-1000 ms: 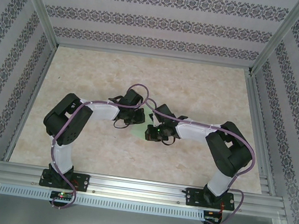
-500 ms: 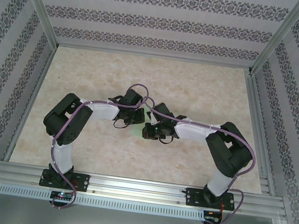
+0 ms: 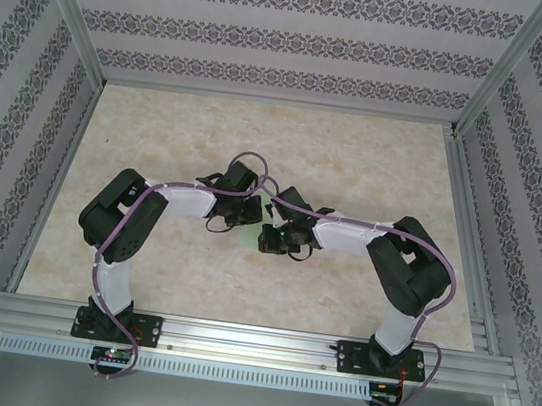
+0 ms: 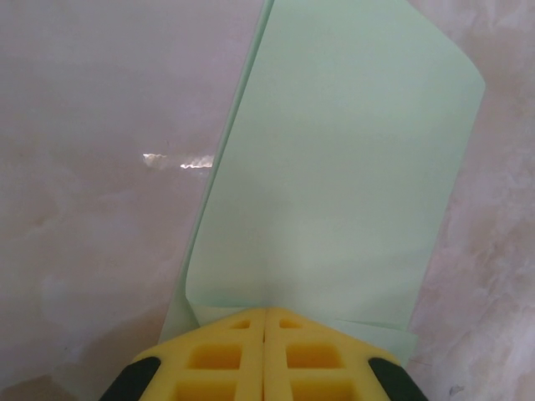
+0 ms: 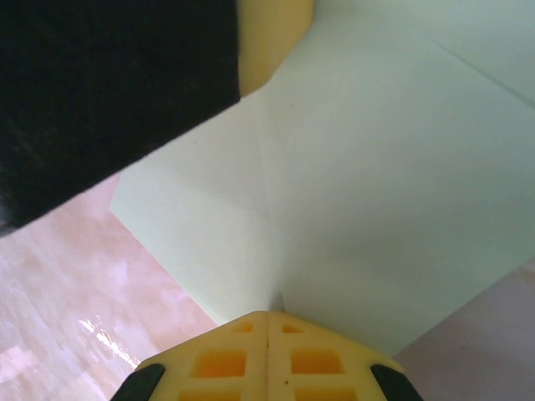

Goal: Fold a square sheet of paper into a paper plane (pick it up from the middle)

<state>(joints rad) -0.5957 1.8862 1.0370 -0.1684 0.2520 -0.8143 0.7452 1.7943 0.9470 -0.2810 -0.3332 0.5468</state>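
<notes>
Paper sheet (image 4: 334,167) clamped in left claw (image 4: 265,311), right claw (image 5: 267,315), spreading ahead of each.

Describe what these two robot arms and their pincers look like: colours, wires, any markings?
The left arm and right arm match: white tubular segments, chunky black joints, black bases, and a purple cable looping along each. The left gripper and right gripper have yellow fingers moulded with square pockets, on black mounts. No markings are legible.
</notes>
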